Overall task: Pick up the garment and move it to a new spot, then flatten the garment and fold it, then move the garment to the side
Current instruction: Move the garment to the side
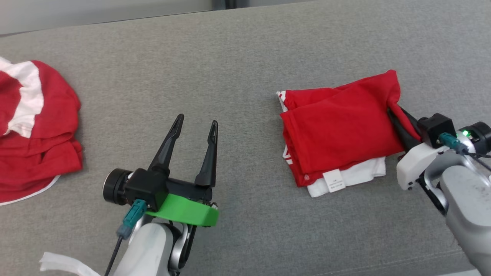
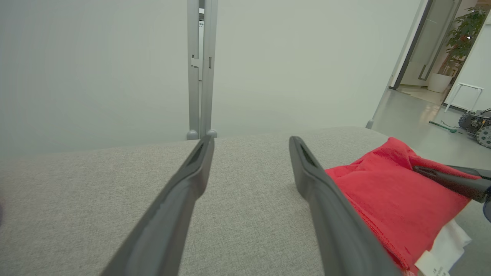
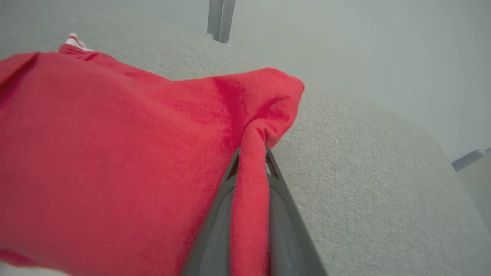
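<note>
Grey woven fabric surface point(image 1: 238, 57) carries a folded red garment with white trim point(image 1: 337, 130) on its right half, a white label at its near edge. Right gripper point(image 1: 395, 115) is clamped on a pinched fold at that garment's right edge; left gripper point(image 1: 197, 122) holds its fingers apart over bare surface, beside the garment. A crumpled red-and-white cloth point(image 1: 34, 130) lies at the far left

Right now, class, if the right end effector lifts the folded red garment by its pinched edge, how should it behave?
Probably floppy: the folded red garment bunches into a ridge where the right end effector pinches it. Lifted by that edge, it would likely droop and unfold, its layers lying loose.
</note>
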You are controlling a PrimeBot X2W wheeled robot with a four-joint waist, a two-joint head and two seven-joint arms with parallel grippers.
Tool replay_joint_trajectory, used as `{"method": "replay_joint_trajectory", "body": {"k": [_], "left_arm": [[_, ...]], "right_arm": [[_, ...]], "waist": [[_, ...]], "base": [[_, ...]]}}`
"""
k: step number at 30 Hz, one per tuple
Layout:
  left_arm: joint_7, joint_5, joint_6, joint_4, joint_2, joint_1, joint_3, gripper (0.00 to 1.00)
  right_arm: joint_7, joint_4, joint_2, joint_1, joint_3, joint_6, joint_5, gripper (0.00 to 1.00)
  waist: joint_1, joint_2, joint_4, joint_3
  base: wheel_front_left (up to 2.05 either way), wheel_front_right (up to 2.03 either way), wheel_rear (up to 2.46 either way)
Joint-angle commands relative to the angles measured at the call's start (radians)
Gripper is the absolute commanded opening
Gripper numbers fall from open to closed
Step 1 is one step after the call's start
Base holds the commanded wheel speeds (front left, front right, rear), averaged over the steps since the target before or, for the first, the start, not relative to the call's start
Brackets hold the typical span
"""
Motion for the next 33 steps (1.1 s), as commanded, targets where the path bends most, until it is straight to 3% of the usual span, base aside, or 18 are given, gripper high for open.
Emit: {"method": "replay_joint_trajectory", "body": {"k": [1, 11, 20, 27, 28, 29, 33], "left_arm": [[0.000, 0.008, -0.005, -0.001, 0.005, -0.028, -0.003, 1.00], [0.000, 0.052, -0.016, 0.023, 0.006, -0.140, -0.055, 1.00], [0.000, 0.074, -0.019, 0.012, 0.005, -0.205, -0.073, 1.00], [0.000, 0.066, -0.013, 0.012, 0.005, -0.218, -0.078, 1.00], [0.000, 0.063, -0.013, 0.012, 0.005, -0.218, -0.080, 1.00], [0.000, 0.061, -0.013, 0.013, 0.005, -0.217, -0.081, 1.00], [0.000, 0.047, -0.010, 0.016, 0.005, -0.205, -0.080, 1.00]], "right_arm": [[-0.004, -0.007, -0.031, -0.027, 0.010, -0.002, -0.002, 0.00], [-0.004, -0.009, -0.214, -0.147, -0.021, -0.002, 0.014, 0.00], [-0.004, 0.053, -0.298, -0.230, -0.118, -0.002, -0.055, 0.00], [-0.004, 0.123, -0.323, -0.261, -0.208, -0.002, -0.099, 0.00], [-0.004, 0.125, -0.318, -0.261, -0.222, -0.002, -0.101, 0.06], [-0.004, 0.127, -0.314, -0.261, -0.233, -0.002, -0.102, 1.00], [-0.004, 0.112, -0.303, -0.249, -0.268, -0.002, -0.123, 1.00]], "waist": [[0.0000, -0.0001, -0.086, 0.050], [0.0000, -0.0001, -0.154, 0.188], [0.0000, -0.0001, -0.143, 0.281], [0.0000, -0.0001, -0.118, 0.295], [0.0000, -0.0001, -0.113, 0.293], [0.0000, -0.0001, -0.111, 0.290], [0.0000, -0.0001, -0.102, 0.263]], "base": [[0.00, 0.00, 0.00], [0.00, 0.00, 0.00], [0.00, 0.00, 0.00], [0.00, 0.00, 0.00], [0.00, 0.00, 0.00], [0.00, 0.00, 0.00], [0.00, 0.00, 0.00]]}}
